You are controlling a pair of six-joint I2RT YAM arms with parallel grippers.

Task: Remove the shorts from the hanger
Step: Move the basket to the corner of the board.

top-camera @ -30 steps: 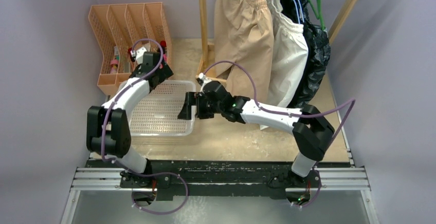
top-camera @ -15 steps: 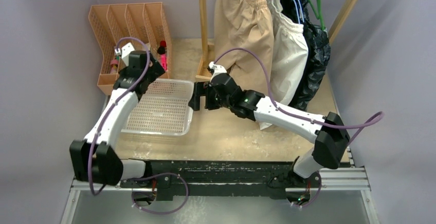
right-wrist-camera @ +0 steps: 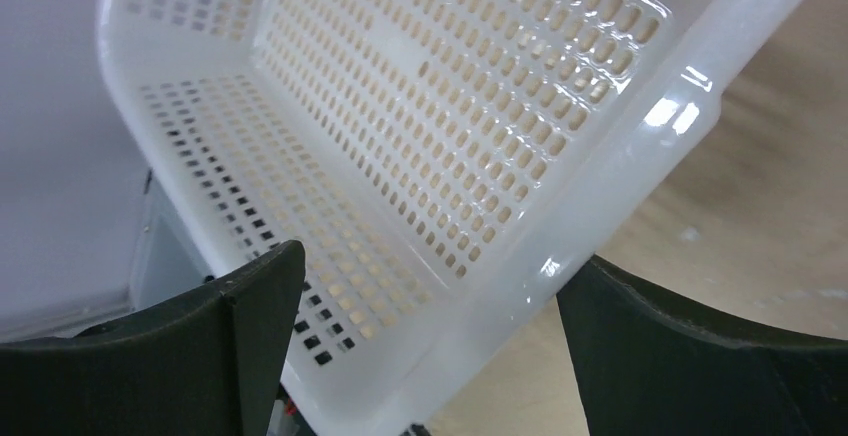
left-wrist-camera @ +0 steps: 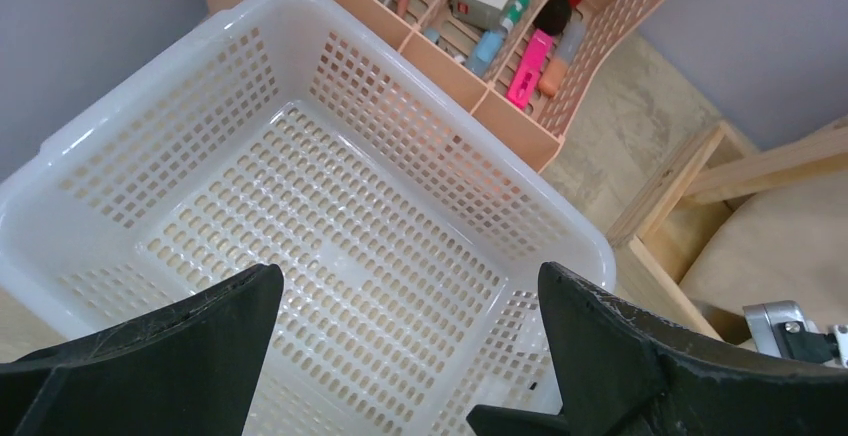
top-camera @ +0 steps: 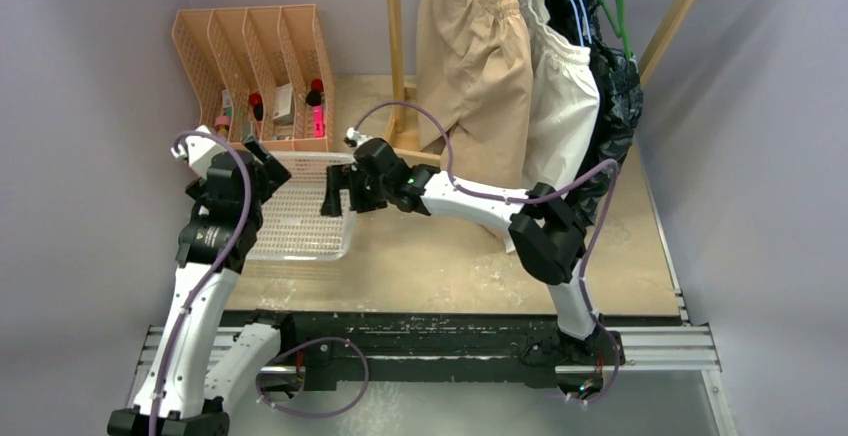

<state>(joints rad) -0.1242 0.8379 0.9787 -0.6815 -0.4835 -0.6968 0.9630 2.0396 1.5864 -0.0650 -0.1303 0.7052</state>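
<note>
Three pairs of shorts hang side by side from hangers (top-camera: 610,6) on a wooden rack at the back: tan shorts (top-camera: 475,66), white shorts (top-camera: 560,106) and black shorts (top-camera: 615,106). Both grippers are well below and left of them, at a white mesh basket (top-camera: 300,221). My right gripper (top-camera: 335,196) (right-wrist-camera: 430,296) is open and straddles the basket's right rim (right-wrist-camera: 620,166), with gaps on both sides. Over the basket's far left part hangs my left gripper (top-camera: 262,168) (left-wrist-camera: 410,296), wide open, nothing between its fingers.
An orange divided organiser (top-camera: 250,46) (left-wrist-camera: 480,86) with pens and small items stands behind the basket against the left wall. The rack's wooden upright and foot (top-camera: 397,76) stand just right of it. Walls close in on both sides.
My left arm has swung left and drawn back toward the near edge. The right gripper moved left onto the basket's right rim, and the basket sits a little further left.
</note>
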